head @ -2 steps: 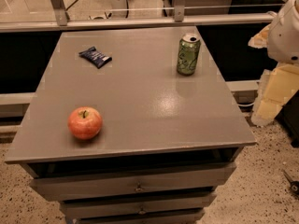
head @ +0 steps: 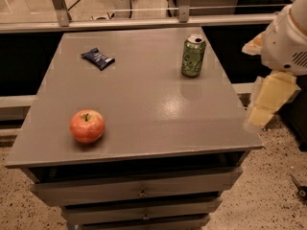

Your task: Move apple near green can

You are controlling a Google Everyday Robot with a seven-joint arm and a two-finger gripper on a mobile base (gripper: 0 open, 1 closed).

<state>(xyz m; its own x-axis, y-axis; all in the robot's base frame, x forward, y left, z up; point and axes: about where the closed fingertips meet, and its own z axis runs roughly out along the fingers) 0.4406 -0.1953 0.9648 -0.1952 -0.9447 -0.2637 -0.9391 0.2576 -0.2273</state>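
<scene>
One reach across the table (head: 144,95) should bring the gripper (head: 269,99), hanging off its right edge with its opening impossible to tell, squarely over the apple (head: 87,126), skirting the green can (head: 193,56).

Gripper (head: 263,110): hangs off the right side of the counter (head: 144,109), near its front corner, showing only as pale yellowish blocks.
Arm (head: 288,37): cut off by the top and right edges.
Green can (head: 193,56): print too small to read.
Dark blue packet (head: 98,58): lettering illegible.
Apple (head: 87,126): underside hidden against the counter.
Drawers (head: 139,193): the lowest is cut off by the bottom edge.
Dark object (head: 300,188) on the floor: cut off at right, not identifiable.
</scene>
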